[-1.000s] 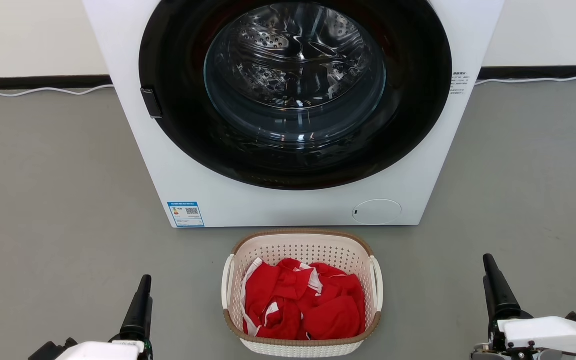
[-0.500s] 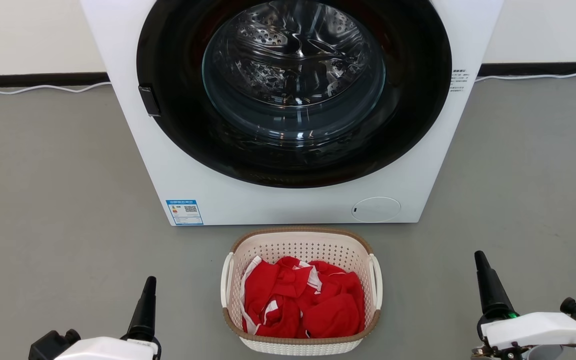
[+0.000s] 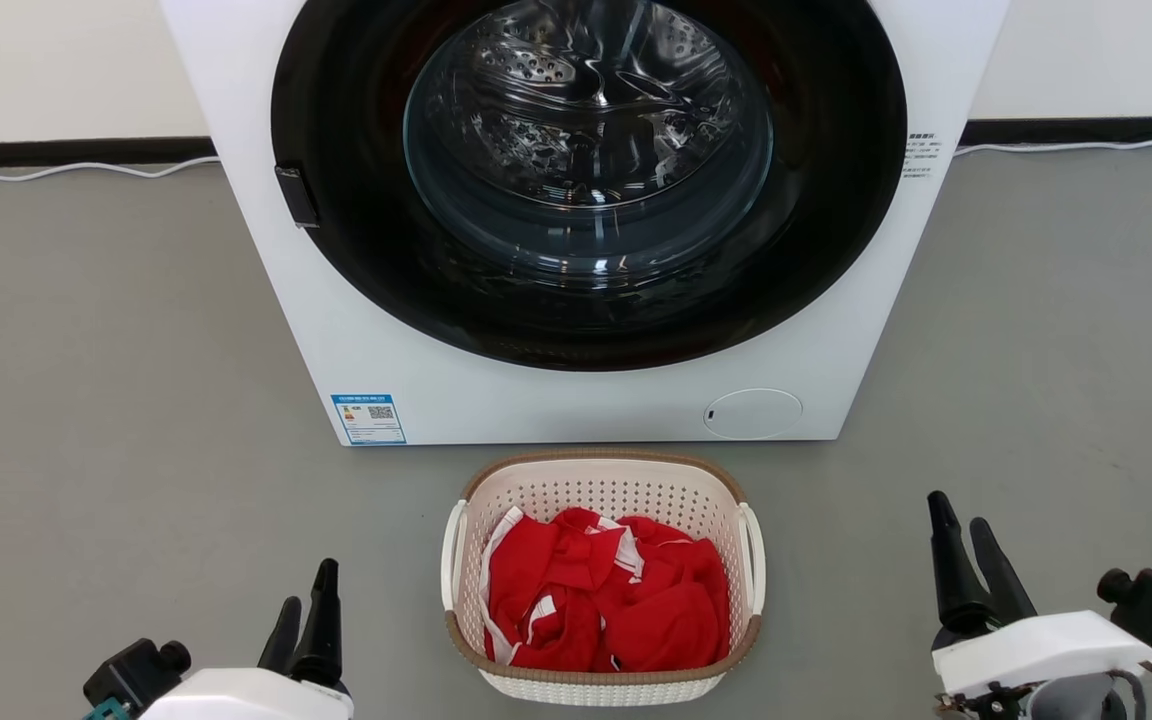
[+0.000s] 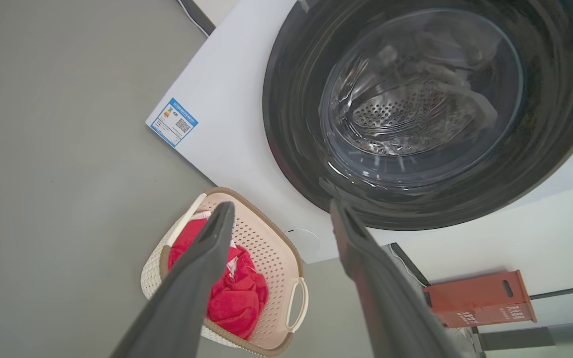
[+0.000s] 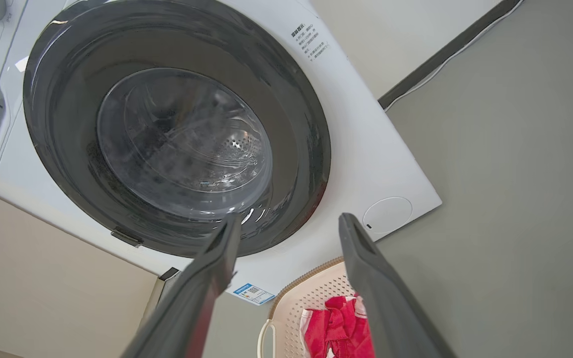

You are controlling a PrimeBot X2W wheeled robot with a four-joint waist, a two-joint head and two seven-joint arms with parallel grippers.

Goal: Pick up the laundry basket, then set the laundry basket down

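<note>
White washer (image 3: 576,405), apparently shut, behind basket (image 3: 601,492)

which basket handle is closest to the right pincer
The white loop handle on the right side of the laundry basket, facing the right pincer; the other handle sits across the red clothes, on the left side.

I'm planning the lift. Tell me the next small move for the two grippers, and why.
Probably bring both inward: the left gripper toward the basket's left handle, the right gripper toward its right handle. Both are open, holding nothing, and stand wide of the laundry basket, which rests on the floor.
</note>
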